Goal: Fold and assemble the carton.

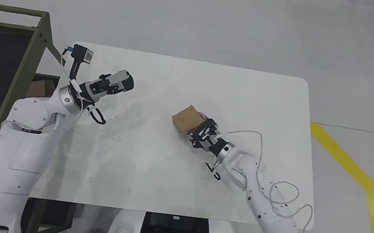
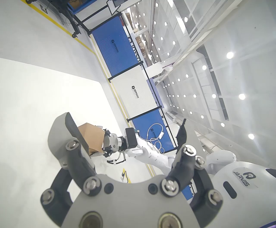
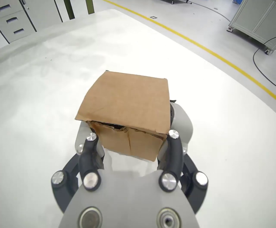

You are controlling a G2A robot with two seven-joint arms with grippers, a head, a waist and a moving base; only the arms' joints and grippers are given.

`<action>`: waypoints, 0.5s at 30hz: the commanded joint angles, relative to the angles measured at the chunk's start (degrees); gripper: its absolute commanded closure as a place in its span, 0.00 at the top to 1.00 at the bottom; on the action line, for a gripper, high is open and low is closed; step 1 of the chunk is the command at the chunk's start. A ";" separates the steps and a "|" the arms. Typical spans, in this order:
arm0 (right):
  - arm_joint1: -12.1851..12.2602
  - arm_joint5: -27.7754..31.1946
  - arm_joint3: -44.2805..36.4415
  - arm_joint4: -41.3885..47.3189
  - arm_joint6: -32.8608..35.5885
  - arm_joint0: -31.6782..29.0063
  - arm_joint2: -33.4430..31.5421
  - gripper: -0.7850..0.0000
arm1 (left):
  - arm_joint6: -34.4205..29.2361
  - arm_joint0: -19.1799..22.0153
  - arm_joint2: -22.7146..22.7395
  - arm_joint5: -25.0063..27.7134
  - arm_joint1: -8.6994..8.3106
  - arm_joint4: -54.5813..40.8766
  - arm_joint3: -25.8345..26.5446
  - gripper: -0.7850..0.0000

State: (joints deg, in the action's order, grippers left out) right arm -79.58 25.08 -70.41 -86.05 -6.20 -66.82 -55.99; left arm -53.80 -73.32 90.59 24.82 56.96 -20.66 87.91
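In the top view, the carton (image 1: 187, 118) is seen just right of the middle of the white desk (image 1: 165, 177), folded into a brown box. It is gripped by the right claw (image 1: 203, 131) on the side turned toward the desk's near right corner. The left claw (image 1: 126, 81) is held over the desk's left part, toward its far edge and well apart from the carton. In the left wrist view, the left claw (image 2: 126, 121) is spread wide with nothing between its fingers (image 2: 72, 127). Beyond it, the carton (image 2: 92, 136) is seen over the desk (image 2: 43, 97) with the right claw (image 2: 106, 142) closed on it. In the right wrist view, the right claw (image 3: 131, 133) is clamped on the carton (image 3: 127, 101), one finger pressed to each side. The top flap is folded flat across, and a ragged dark gap is left under its near edge. Whether the carton rests on the desk (image 3: 43, 75) or is held just above it cannot be told.
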 commanded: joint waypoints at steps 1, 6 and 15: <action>0.01 0.11 -0.16 0.22 1.17 -0.01 0.08 1.00 | 0.00 0.00 0.00 0.00 0.00 0.00 0.00 1.00; 0.37 1.58 -1.79 1.00 1.86 -0.83 -0.56 1.00 | 0.00 0.00 0.00 0.00 0.00 0.00 0.00 1.00; 1.95 2.72 -9.28 5.29 -4.80 -4.94 -6.70 1.00 | 0.00 0.00 0.00 0.00 0.00 0.00 0.00 1.00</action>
State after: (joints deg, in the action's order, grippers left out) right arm -77.68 28.24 -79.38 -81.27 -10.59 -71.70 -62.23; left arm -53.80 -73.32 90.59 24.82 56.96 -20.67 87.91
